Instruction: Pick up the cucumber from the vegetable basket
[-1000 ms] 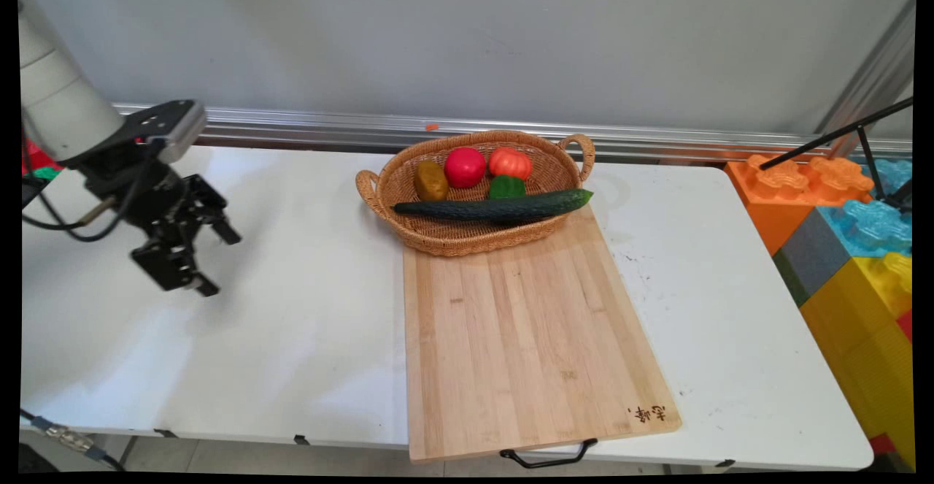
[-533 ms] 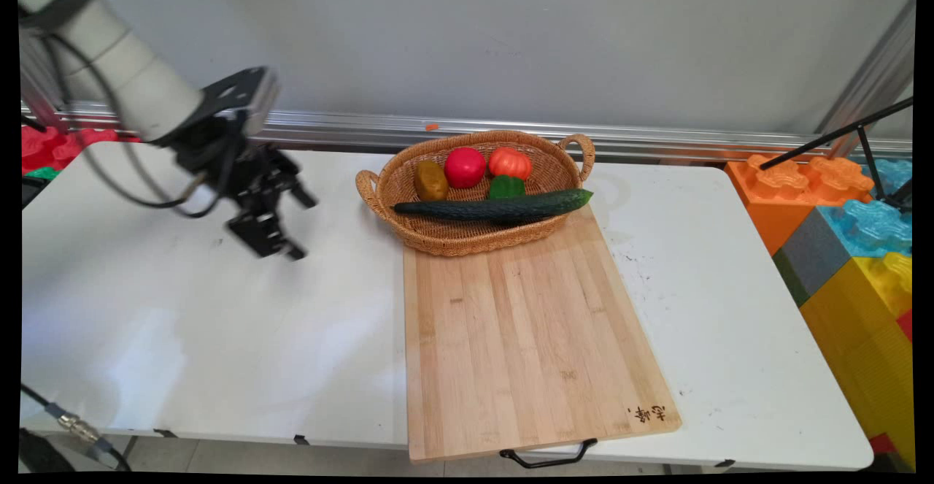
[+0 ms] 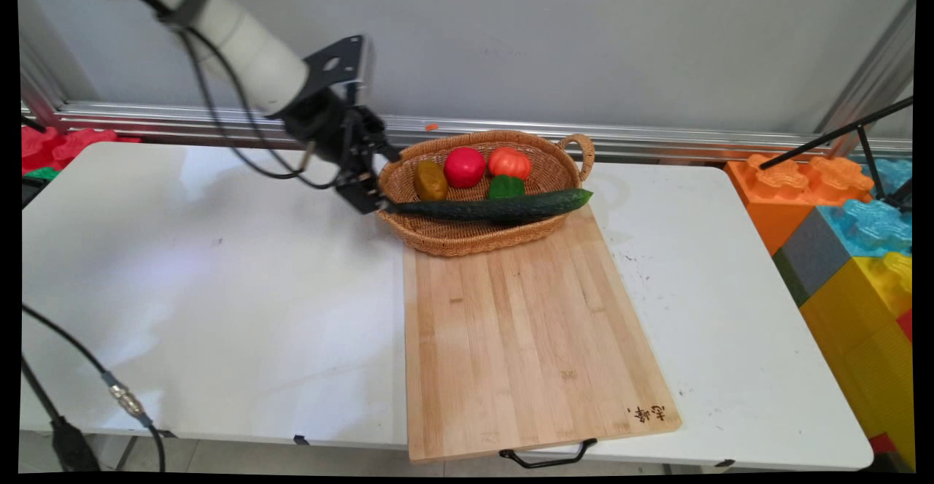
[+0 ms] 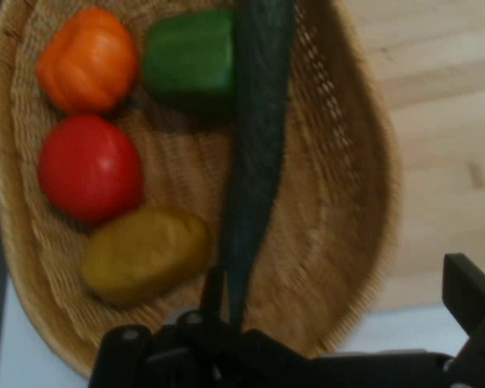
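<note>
My gripper point(image 3: 384, 182) hangs open at the left end of a wicker basket point(image 3: 474, 244), just above its rim. A long dark green cucumber point(image 3: 496, 208) lies across the basket, and its left tip is right at my lower finger. In the hand view the cucumber point(image 4: 255, 162) runs up from between the fingers point(image 4: 469, 291) of the gripper point(image 4: 339, 287). Inside the basket point(image 4: 364, 202) are a brown potato point(image 4: 145, 255), a red tomato point(image 4: 89, 168), an orange pumpkin-like vegetable point(image 4: 87, 58) and a green pepper point(image 4: 190, 61). Nothing is held.
A wooden cutting board point(image 3: 525, 338) lies in front of the basket and reaches the white table's point(image 3: 219, 287) near edge. Large orange, blue and yellow toy blocks point(image 3: 846, 236) stand at the right. Black cables hang from the arm at the left.
The gripper has travelled from the table's left side rightward and toward the wall, arriving at the basket's left end. The basket's contents have stayed put.
</note>
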You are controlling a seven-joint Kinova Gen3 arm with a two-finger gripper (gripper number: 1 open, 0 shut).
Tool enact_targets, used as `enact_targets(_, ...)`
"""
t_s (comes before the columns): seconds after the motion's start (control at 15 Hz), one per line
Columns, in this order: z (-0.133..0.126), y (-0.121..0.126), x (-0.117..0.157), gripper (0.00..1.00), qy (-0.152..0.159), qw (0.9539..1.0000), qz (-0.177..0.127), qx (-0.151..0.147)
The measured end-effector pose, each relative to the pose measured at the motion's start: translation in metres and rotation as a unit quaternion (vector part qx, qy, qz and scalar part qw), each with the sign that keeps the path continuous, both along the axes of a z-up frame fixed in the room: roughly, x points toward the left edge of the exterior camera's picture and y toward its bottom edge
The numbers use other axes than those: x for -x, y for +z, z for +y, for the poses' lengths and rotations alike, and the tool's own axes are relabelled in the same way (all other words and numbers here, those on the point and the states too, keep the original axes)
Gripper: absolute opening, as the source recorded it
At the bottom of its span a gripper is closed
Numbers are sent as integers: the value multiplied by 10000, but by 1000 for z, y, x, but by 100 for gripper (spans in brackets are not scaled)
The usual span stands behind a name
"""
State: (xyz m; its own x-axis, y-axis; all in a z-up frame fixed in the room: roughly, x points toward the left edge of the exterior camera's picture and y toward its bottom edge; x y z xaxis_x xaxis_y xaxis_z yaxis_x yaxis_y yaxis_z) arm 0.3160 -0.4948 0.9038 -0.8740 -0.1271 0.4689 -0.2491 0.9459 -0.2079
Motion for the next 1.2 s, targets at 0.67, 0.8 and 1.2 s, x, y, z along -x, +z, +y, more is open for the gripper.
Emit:
enact_targets(0.67, -64, -62, 53, 100, -162, 9997, -163, 7)
enact_targets(0.8, -71, -78, 62, 100, -214, 9995, -180, -109)
enact_targets(1.2, -89, -105, 82, 100, -310, 9993, -119, -181)
